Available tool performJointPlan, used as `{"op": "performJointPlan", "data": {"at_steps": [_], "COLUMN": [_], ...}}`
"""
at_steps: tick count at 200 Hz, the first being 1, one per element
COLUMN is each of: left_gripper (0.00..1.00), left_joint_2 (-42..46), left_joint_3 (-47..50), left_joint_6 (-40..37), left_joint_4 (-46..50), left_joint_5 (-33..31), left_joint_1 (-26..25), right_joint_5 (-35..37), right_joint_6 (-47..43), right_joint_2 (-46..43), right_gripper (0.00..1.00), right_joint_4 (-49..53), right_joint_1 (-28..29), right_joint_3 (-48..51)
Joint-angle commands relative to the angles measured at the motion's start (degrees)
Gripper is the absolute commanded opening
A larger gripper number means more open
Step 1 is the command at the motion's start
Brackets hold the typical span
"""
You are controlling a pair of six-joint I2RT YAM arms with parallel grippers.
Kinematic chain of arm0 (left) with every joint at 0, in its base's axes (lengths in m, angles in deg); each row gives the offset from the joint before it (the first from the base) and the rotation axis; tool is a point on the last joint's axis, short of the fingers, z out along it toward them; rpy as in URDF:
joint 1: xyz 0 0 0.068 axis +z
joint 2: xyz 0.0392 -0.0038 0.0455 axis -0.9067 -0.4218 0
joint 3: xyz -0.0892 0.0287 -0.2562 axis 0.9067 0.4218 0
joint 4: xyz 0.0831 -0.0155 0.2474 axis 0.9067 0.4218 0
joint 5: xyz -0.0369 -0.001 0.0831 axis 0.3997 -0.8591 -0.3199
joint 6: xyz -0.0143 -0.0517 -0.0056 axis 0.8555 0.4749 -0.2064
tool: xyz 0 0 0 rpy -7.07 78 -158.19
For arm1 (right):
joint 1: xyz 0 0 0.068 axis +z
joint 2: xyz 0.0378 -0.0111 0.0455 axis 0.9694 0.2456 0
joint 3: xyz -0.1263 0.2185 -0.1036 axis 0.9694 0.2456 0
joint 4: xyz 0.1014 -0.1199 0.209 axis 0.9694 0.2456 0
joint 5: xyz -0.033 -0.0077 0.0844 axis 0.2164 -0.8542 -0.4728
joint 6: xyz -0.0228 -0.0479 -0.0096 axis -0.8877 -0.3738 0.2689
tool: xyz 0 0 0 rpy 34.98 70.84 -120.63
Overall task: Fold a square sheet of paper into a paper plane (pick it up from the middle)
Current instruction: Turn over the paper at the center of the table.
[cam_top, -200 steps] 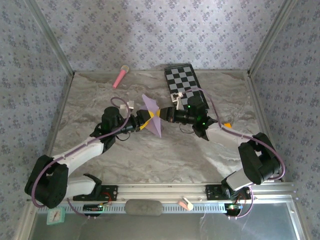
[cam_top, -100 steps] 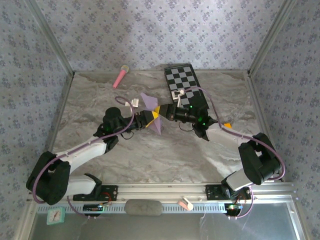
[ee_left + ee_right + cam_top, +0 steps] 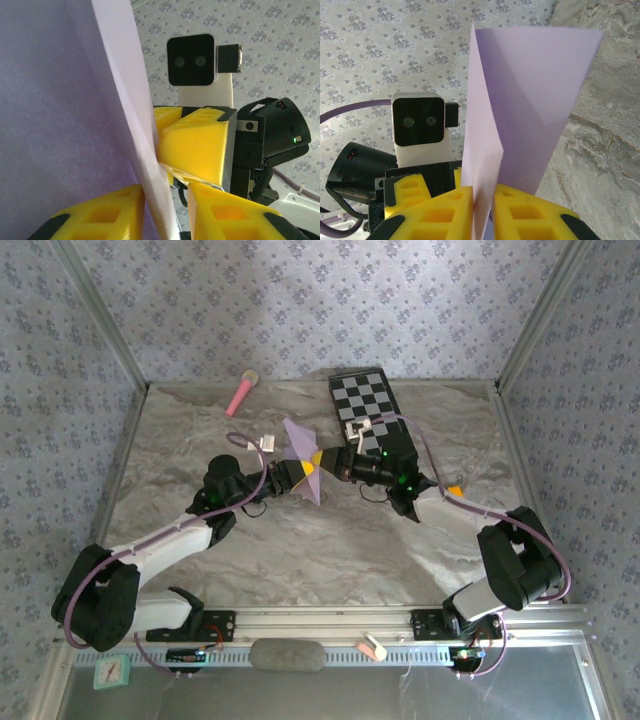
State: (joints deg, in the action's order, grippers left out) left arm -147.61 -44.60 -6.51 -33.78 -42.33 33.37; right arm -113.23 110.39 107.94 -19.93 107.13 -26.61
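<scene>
The square sheet of paper [image 3: 301,452] is pale lilac and creased into a pointed paper plane shape. It is held upright in the air above the table's middle. My right gripper [image 3: 325,462] comes at it from the right. In the right wrist view, that gripper [image 3: 484,202] is shut on the folded lower edge of the paper [image 3: 520,100]. My left gripper [image 3: 297,474] meets it from the left. In the left wrist view, the paper [image 3: 65,100] runs between the left gripper's [image 3: 167,202] jaws. It lies against the left finger [image 3: 100,215], and a gap shows before the other.
A black-and-white checkered board [image 3: 372,412] lies at the back right, just behind the right arm. A pink stick [image 3: 241,393] rests near the back wall. A small orange object [image 3: 455,487] sits by the right forearm. Metal frame posts and patterned walls enclose the marble table [image 3: 330,550].
The left gripper has moved in towards the paper and its jaws have narrowed round it. The paper has risen a little with the right gripper.
</scene>
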Motion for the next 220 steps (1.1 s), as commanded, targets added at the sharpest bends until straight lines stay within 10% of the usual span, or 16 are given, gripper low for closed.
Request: {"op": "performJointPlan", "data": {"at_steps": [1,58,113,220], "left_gripper": [0.23,0.14,0.14,0.11], "left_joint_2": [1.35,3.51,5.45,-14.58], "left_joint_3": [-0.10,-3.29,-11.56,-36.48], "left_joint_6": [-1.47,-8.81,-24.59,-39.04], "left_joint_4": [-1.12,14.10,44.69,92.79], "left_joint_5": [-0.55,-2.50,-13.21,-62.57], "left_joint_1": [-0.39,0.23,1.05,-7.77], "right_joint_5": [-0.86,8.58,25.08,38.07], "right_joint_6": [0.48,-14.47,-29.87,-34.89], "right_joint_2": [-1.86,-11.50,-20.62,-25.42], "right_gripper": [0.22,0.60,0.70,0.72], "right_joint_4": [-1.39,24.32,49.42,60.81], "right_joint_1": [-0.40,-2.98,-5.93,-8.36], "right_joint_3": [0.87,-0.21,-1.96,-1.80]}}
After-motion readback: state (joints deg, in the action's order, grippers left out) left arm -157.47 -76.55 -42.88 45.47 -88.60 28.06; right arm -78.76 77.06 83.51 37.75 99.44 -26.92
